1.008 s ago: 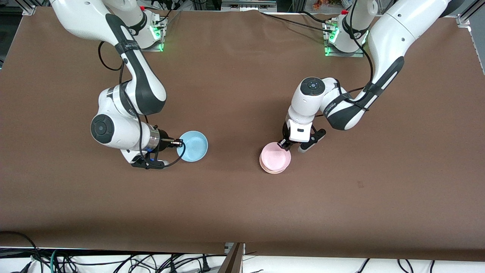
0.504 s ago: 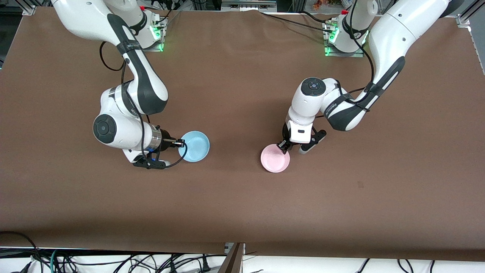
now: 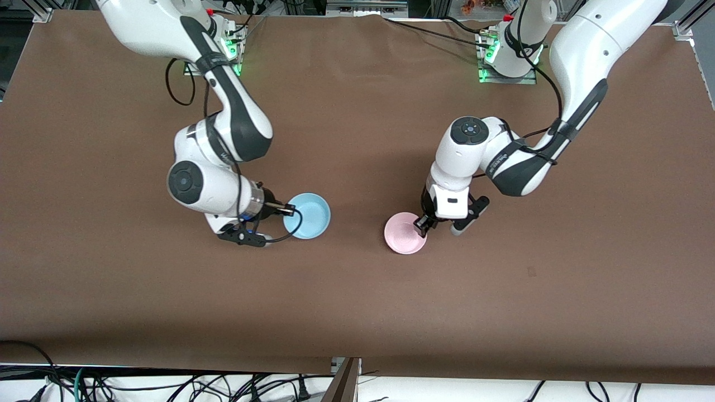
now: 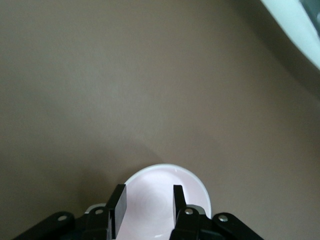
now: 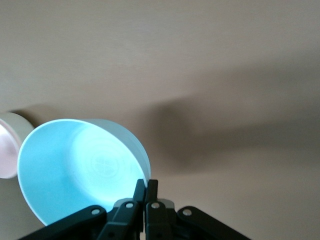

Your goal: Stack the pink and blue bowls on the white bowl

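Observation:
The pink bowl sits nested in the white bowl, which it hides in the front view. The white bowl's pale wall shows in the right wrist view. My left gripper is open just over the pink bowl's rim on the side toward the left arm's end, its fingers apart and holding nothing. My right gripper is shut on the rim of the blue bowl and holds it tilted well above the table, toward the right arm's end from the pink bowl. The blue bowl is at the lower left of the right wrist view.
The brown table is bare around the bowls. The table's front edge shows in a corner of the left wrist view. Cables hang below the table's front edge.
The pink bowl has settled down into the white bowl and my left gripper has let go. My right gripper has carried the blue bowl toward the pink bowl.

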Controlling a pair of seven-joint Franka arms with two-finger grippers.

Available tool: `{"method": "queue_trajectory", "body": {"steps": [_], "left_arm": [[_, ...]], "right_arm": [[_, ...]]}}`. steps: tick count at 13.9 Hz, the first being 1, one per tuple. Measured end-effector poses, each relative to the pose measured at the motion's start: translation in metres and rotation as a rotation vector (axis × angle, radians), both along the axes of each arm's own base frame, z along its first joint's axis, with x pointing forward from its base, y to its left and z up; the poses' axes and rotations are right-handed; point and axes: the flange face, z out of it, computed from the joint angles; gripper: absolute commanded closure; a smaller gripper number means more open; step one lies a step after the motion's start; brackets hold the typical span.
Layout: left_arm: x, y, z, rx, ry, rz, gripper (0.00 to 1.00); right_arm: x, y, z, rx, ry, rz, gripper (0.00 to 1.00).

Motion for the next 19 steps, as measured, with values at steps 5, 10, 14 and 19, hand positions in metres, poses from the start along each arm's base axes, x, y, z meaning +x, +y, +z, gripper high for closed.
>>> {"method": "queue_trajectory", "body": {"steps": [5,10,14,19], "left_arm": [[0.053,0.033,0.115,0.019,0.114,0.001,0.55],[0.085,0.125,0.173,0.016,0.189,-0.101,0.55],[0.094,0.274,0.221,-0.039,0.197,-0.234,0.55],[0.075,0.407,0.236,-0.017,0.197,-0.397,0.54]], "right_arm": [[-0.004,0.088,-0.01,0.051,-0.081,-0.119,1.0],[-0.014,0.159,-0.023,0.122,-0.142,-0.21,1.0],[-0.022,0.189,-0.039,0.154,-0.175,-0.208,1.0],[-0.032,0.205,-0.058,0.162,-0.186,-0.199,1.0]]}}
